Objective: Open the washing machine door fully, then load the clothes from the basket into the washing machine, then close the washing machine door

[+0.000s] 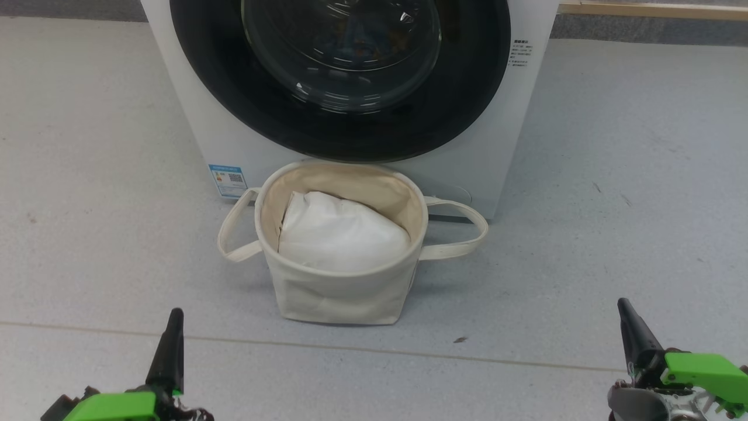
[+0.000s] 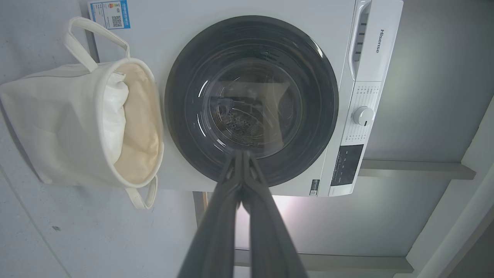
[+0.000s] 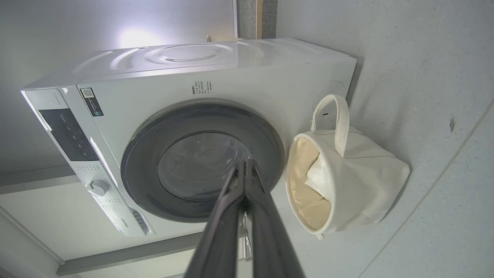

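The white washing machine (image 1: 497,146) stands ahead with its round black-rimmed door (image 1: 345,126) closed flat against the front; the same door (image 2: 251,100) (image 3: 200,162) appears in both wrist views. On the floor just in front sits the cream canvas basket (image 1: 339,292) (image 2: 58,127) (image 3: 366,181), holding a plain white bundle (image 1: 342,234). The light-blue bear-print clothes are hidden. My left gripper (image 1: 174,318) (image 2: 242,154) is shut and empty at the lower left. At the lower right, my right gripper (image 1: 625,309) (image 3: 245,164) is shut and empty too. Both hang well short of the basket.
Grey speckled floor (image 1: 87,204) spreads to both sides of the machine and basket. The basket's loop handles (image 1: 461,231) stick out left and right. A blue label sticker (image 1: 227,180) marks the machine's lower left corner. The control knob (image 2: 363,116) and panel sit at the machine's top.
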